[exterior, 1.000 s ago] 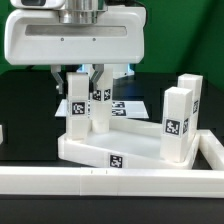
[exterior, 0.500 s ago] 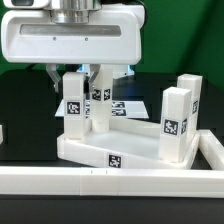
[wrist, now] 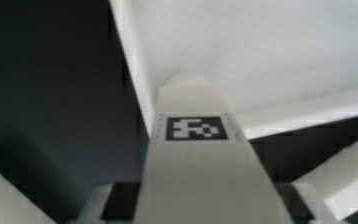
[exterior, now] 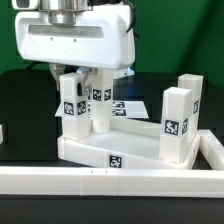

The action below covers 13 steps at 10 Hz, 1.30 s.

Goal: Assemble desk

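The desk slab (exterior: 110, 150) lies on the black table with its legs pointing up. My gripper (exterior: 78, 78) hangs over the corner at the exterior view's left, shut on a square white leg (exterior: 70, 108) that stands in that corner socket, slightly tilted. A second leg (exterior: 98, 106) stands just behind it. Two more legs (exterior: 175, 122) (exterior: 190, 98) stand at the right corners. In the wrist view the held leg (wrist: 199, 170) with its tag fills the gap between my jaws, and the slab (wrist: 282, 50) lies beyond it.
A long white rail (exterior: 110, 185) runs along the front and turns back at the right (exterior: 212, 150). The marker board (exterior: 128, 106) lies flat on the table behind the slab.
My hand has shifted toward the exterior view's left and turned a good deal. The held leg's top has moved left with it. The other legs have not moved.
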Motion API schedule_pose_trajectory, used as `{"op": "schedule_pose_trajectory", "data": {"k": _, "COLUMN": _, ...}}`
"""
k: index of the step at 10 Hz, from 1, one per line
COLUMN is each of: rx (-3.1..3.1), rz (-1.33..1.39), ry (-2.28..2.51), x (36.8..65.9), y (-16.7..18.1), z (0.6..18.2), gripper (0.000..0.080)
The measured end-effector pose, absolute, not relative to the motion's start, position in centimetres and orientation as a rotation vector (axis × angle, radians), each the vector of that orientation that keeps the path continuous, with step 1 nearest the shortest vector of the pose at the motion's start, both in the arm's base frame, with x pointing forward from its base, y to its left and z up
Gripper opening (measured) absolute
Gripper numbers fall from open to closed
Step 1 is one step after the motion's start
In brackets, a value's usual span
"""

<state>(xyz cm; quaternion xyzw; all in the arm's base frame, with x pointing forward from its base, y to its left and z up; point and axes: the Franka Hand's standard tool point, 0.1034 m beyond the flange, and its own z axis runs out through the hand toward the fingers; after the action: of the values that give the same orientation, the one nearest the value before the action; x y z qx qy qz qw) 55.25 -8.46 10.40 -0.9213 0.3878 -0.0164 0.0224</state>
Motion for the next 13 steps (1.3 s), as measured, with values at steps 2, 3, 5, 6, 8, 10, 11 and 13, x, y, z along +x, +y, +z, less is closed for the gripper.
{"op": "schedule_pose_trajectory", "data": {"k": 2, "rx": -2.691, "rz": -0.04, "ry": 1.495, "x": 55.24, "y": -8.61, "z": 10.37, "gripper": 0.029}}
{"op": "schedule_pose_trajectory", "data": {"k": 3, "rx": -2.622, "rz": -0.028, "ry": 1.609, "x": 55.27, "y": -8.71, "z": 10.37, "gripper": 0.029}}
{"op": "schedule_pose_trajectory", "data": {"k": 5, "rx": -2.575, "rz": -0.028, "ry": 1.678, "x": 55.32, "y": -8.69, "z": 10.37, "gripper": 0.0291}}
{"op": "schedule_pose_trajectory", "data": {"k": 6, "rx": -2.572, "rz": -0.028, "ry": 1.683, "x": 55.31, "y": -8.67, "z": 10.35, "gripper": 0.0291}}
{"op": "schedule_pose_trajectory", "data": {"k": 8, "rx": -2.616, "rz": -0.025, "ry": 1.618, "x": 55.26, "y": -8.67, "z": 10.33, "gripper": 0.0602}}
{"op": "schedule_pose_trajectory", "data": {"k": 10, "rx": -2.736, "rz": -0.018, "ry": 1.412, "x": 55.16, "y": -8.56, "z": 10.3, "gripper": 0.0636}}
{"op": "schedule_pose_trajectory", "data": {"k": 11, "rx": -2.805, "rz": -0.022, "ry": 1.271, "x": 55.17, "y": -8.51, "z": 10.29, "gripper": 0.0636}}
{"op": "schedule_pose_trajectory", "data": {"k": 13, "rx": -2.899, "rz": -0.028, "ry": 1.04, "x": 55.21, "y": -8.16, "z": 10.27, "gripper": 0.0647}}
